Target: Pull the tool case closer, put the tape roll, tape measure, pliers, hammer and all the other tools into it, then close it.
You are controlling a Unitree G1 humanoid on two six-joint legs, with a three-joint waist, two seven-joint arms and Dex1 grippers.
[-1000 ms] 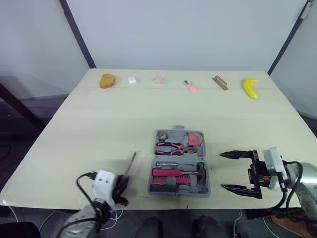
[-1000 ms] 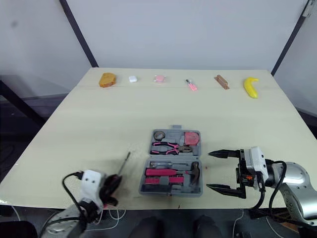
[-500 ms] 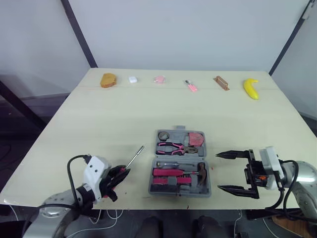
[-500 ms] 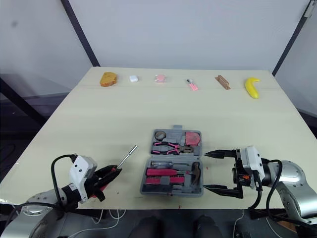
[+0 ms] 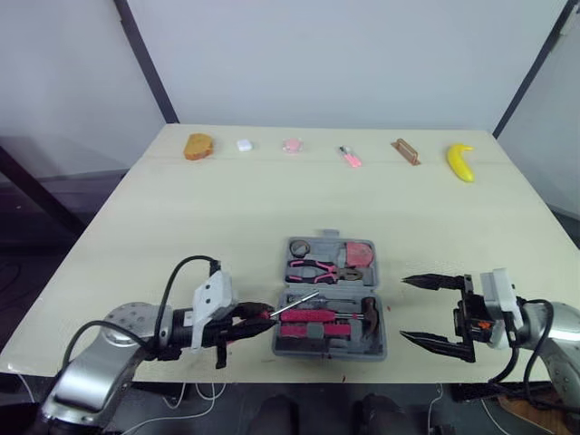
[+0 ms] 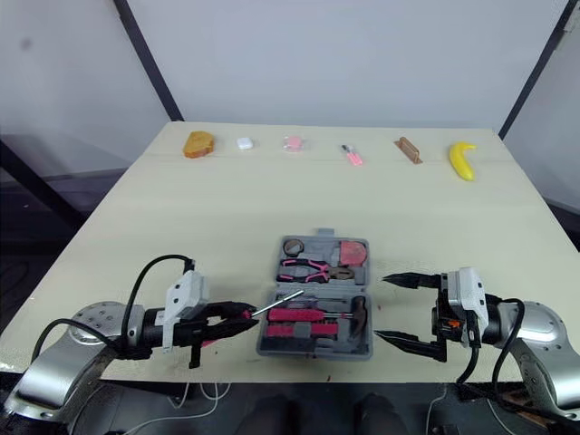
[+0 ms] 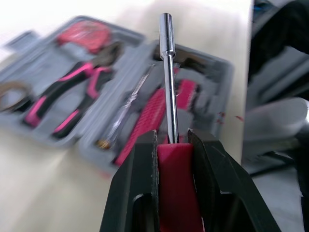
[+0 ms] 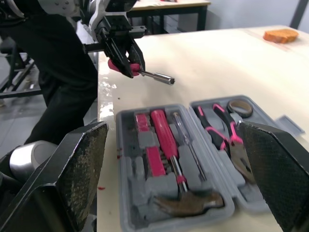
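- Left claw [image 6: 237, 317], at 9 o'clock of the tool case [image 5: 328, 286], is clenched on a pink-handled screwdriver [image 6: 276, 303]; its silver shaft reaches over the case rim.
- Right claw [image 5: 419, 309] is released at 3 o'clock, apart from the case.
- The case lies open near the 6 o'clock edge of the bench [image 5: 227, 208].

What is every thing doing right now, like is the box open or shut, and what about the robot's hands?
tool case: open, lying flat on the table
left gripper: shut on the screwdriver's pink handle
screwdriver: held in the air, shaft pointing over the case
right gripper: open, empty, beside the case
pliers: lying in the case
hammer: lying in the case
tape roll: in the case
tape measure: in the case
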